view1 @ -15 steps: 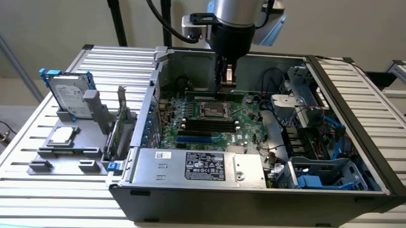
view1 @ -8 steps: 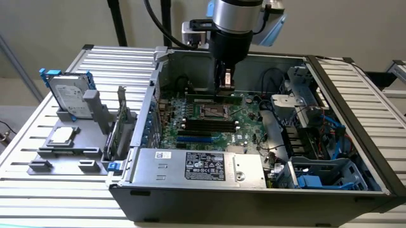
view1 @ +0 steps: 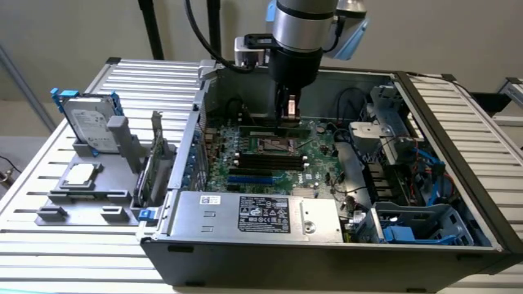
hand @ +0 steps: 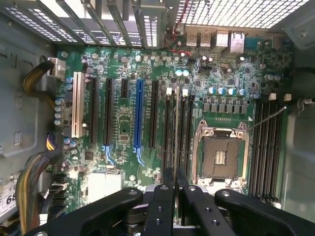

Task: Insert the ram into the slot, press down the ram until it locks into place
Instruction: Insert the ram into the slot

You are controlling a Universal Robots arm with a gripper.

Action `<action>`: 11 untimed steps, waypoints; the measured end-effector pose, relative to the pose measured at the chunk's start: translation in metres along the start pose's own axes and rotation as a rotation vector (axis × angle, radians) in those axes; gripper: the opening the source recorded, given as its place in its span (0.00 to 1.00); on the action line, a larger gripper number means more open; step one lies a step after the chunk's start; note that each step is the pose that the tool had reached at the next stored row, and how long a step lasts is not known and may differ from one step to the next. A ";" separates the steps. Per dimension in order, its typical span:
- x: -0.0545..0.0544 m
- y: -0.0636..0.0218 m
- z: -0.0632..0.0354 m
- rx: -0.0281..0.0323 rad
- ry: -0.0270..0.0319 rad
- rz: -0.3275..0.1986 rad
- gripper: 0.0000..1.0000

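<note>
**Spotter:** Your gripper [view1: 288,121] is down inside the open case [view1: 310,263], its fingers pinching the ram [view1: 263,131]. The jaws cover its middle, and the green strip pokes out toward the exterior view's left.

**Caller:** On the wrist view the ram [hand: 176,123] is edge-on to you. It is a pale sliver running out from between the black fingers [hand: 165,196], with its chips turned away.

**Spotter:** And the slot?

**Caller:** The slot [hand: 168,132] is black with pale end clips, in the bank just beside the CPU socket [hand: 220,157]. Your ram lies lengthwise along that bank. The gripper [hand: 175,173] cuts off the near ends of those sockets. You can't tell from here whether the stick's lower edge touches one.

**Spotter:** In the exterior view the slot [view1: 261,160] sits on the near side of the CPU socket [view1: 274,146]. The ram shows over that socket's far side, apart from the black bank, though its height is hard to judge.

**Caller:** Around you there is the blue slot [hand: 138,118] further along the board. Cable bundles [hand: 34,182] crowd one wall.

**Spotter:** The power supply [view1: 261,214] blocks the near edge of the board. A hard drive [view1: 86,122] stands outside the case, on the exterior view's left.
</note>
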State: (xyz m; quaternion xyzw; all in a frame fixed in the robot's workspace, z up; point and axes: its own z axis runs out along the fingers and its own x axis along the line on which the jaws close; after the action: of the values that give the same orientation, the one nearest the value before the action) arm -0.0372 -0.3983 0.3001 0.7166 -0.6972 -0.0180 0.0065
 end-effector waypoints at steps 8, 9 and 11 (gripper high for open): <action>0.000 -0.0004 0.0145 0.0001 -0.0001 0.000 0.13; 0.000 -0.0005 0.0163 0.0000 0.0000 0.000 0.13; 0.000 -0.0006 0.0199 0.0000 0.0000 0.000 0.13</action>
State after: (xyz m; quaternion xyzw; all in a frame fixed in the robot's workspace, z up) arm -0.0373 -0.3983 0.2802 0.7165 -0.6973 -0.0180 0.0065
